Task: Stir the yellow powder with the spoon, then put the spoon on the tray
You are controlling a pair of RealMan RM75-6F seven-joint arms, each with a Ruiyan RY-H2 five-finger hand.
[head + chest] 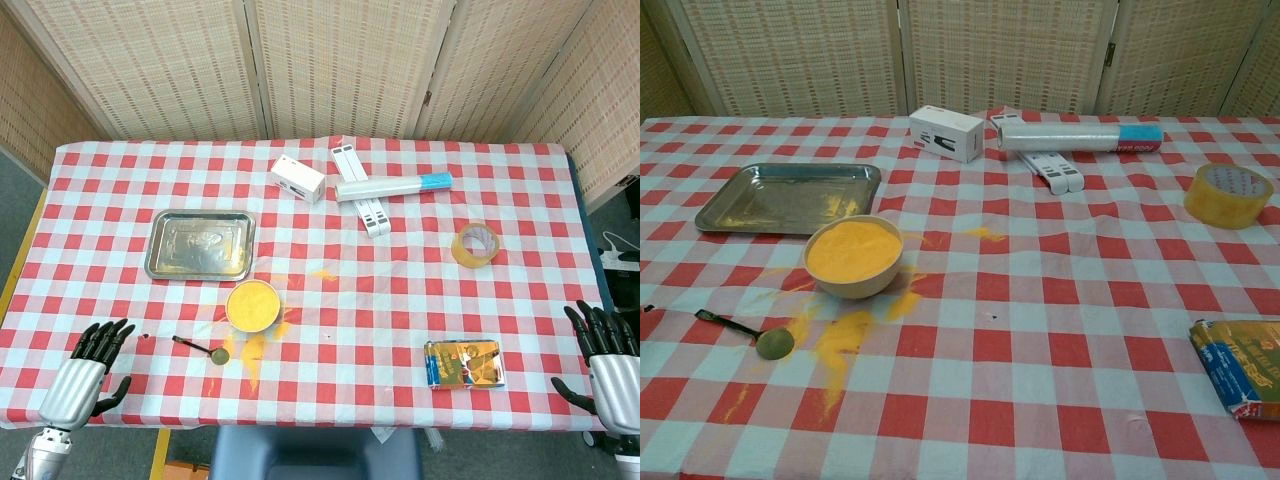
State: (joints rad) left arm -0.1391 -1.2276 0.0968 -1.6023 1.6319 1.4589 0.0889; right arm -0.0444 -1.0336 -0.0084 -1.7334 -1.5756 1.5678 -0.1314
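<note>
A white bowl (253,305) (853,257) of yellow powder stands on the checked cloth, with powder spilled around it. The small dark-handled spoon (202,349) (747,334) lies on the cloth in front of the bowl to its left, its bowl end toward the spilled powder. The steel tray (200,245) (790,197) sits behind the bowl. My left hand (88,369) hovers at the near left table edge, fingers spread, holding nothing, well left of the spoon. My right hand (608,360) is at the near right edge, also spread and empty. Neither hand shows in the chest view.
A white box (297,179), a plastic-wrap roll (393,187) over two white strips, and a tape roll (476,245) lie toward the back. A foil snack packet (464,364) lies at the front right. Folding screens stand behind the table.
</note>
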